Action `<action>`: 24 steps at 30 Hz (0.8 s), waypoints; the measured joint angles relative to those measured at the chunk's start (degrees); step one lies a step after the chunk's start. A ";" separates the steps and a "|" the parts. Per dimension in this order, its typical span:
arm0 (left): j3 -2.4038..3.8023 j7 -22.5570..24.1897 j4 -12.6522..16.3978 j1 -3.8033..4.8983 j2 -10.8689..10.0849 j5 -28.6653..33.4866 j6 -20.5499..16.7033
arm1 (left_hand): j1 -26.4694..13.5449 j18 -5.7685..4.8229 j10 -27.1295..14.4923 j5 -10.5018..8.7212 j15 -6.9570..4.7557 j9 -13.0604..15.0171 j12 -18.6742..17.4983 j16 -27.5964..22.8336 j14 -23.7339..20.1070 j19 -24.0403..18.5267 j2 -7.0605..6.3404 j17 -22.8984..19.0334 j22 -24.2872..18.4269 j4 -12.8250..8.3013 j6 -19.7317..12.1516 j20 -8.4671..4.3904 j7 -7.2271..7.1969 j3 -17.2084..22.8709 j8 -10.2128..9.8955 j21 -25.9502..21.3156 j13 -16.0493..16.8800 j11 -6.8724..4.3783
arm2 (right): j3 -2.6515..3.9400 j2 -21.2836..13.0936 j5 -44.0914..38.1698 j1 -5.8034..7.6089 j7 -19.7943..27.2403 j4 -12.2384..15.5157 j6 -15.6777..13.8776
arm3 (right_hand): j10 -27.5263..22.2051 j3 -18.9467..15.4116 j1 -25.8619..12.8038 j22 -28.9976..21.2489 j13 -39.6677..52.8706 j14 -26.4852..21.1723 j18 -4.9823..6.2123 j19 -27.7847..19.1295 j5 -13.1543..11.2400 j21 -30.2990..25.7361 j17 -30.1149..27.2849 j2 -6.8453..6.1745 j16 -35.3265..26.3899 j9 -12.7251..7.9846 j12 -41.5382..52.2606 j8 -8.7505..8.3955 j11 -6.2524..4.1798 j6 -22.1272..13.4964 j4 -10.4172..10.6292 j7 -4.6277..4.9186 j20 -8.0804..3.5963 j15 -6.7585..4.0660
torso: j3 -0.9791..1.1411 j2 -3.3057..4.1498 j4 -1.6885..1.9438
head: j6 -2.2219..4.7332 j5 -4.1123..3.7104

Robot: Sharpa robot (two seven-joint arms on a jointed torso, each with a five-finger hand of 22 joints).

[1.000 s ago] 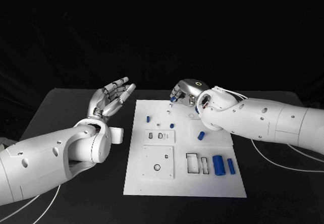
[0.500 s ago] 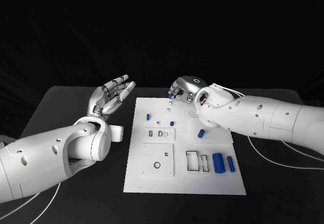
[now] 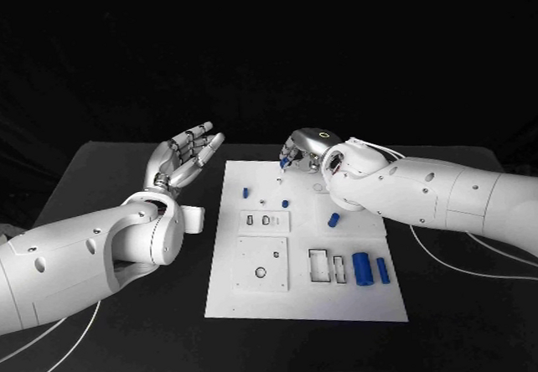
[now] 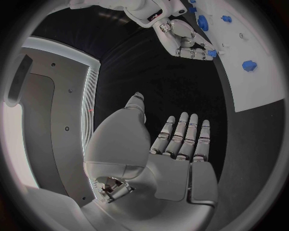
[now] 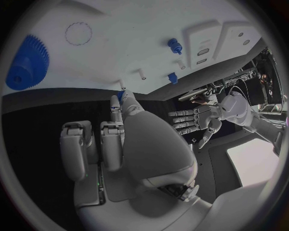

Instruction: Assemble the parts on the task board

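Note:
The white task board lies in the middle of the black table. My right hand hovers over the board's far edge and pinches a small blue part between thumb and fingertip; the part also shows at the fingertips in the right wrist view. My left hand is raised beside the board's far left corner, fingers straight and apart, holding nothing. Small blue pegs stand on the board's far half. A blue gear lies on the board near my right hand.
A slanted blue piece lies mid-board, just under my right forearm. Two blue cylinders lie by the rectangular slots near the board's right edge. White cables trail on the table to the right.
My right hand has edged slightly left along the board's far edge, still pinching the small blue part. The left hand stays raised and open.

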 measured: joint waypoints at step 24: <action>-0.01 0.02 -0.04 -0.01 0.17 0.00 0.00 | 0.29 0.00 0.00 0.00 0.00 -0.01 0.00 0.22 0.00 0.00 0.30 0.00 0.00 0.00 0.00 0.00 0.00 0.00 0.00 0.00 0.00 0.00 | 0.01 1.13 -0.42 -0.10 -0.98 -1.19 2.31 | -0.15 0.01 0.00 0.04 0.02 0.00 0.00 0.00 -0.01 0.00 -0.02 -0.01 0.23 -0.19 -0.09 -0.66 0.11 -0.34 0.02 0.15 0.00 0.00 | -0.01 0.04 0.02 | -0.13 -0.10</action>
